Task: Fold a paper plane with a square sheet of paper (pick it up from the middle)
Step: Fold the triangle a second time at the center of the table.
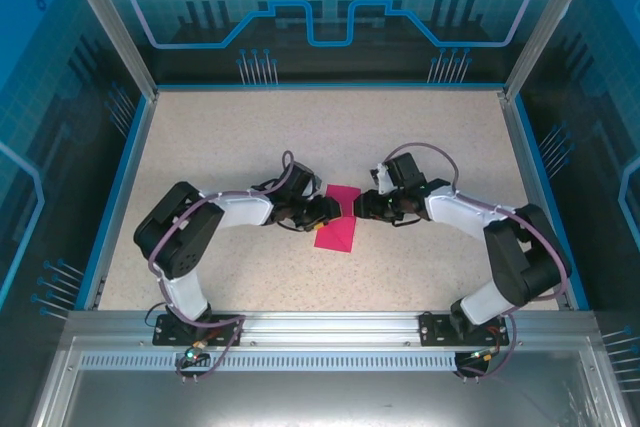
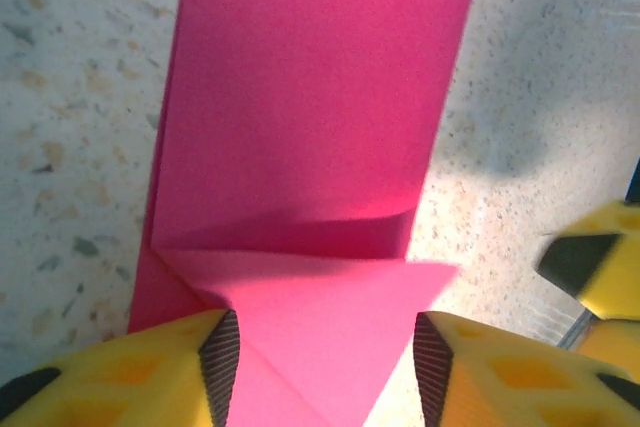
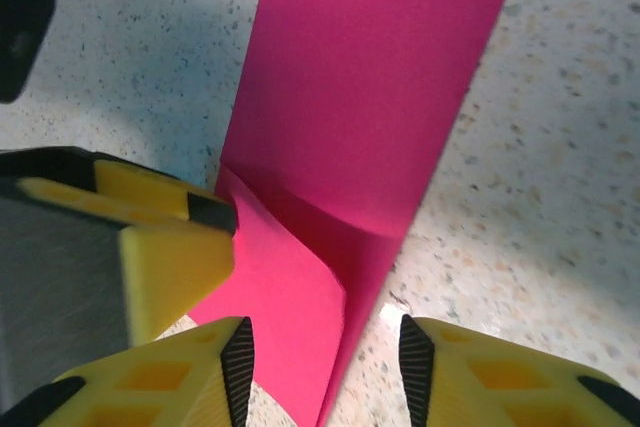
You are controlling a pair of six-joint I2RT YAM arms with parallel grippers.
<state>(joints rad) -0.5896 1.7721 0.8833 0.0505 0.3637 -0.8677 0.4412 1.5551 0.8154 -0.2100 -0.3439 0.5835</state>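
Speckled beige tabletop (image 1: 250,137) (blue-rimmed) inside translucent blue walls (image 1: 330,7).

Bright even light, soft shadows, blurry close-ups.

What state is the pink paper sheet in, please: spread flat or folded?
Partly folded: the pink paper sheet has a triangular flap creased over at one end.

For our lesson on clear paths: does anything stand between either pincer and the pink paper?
Nothing visible does. The left pincer and right pincer, jaws open, each straddle an edge of the partly folded pink paper.
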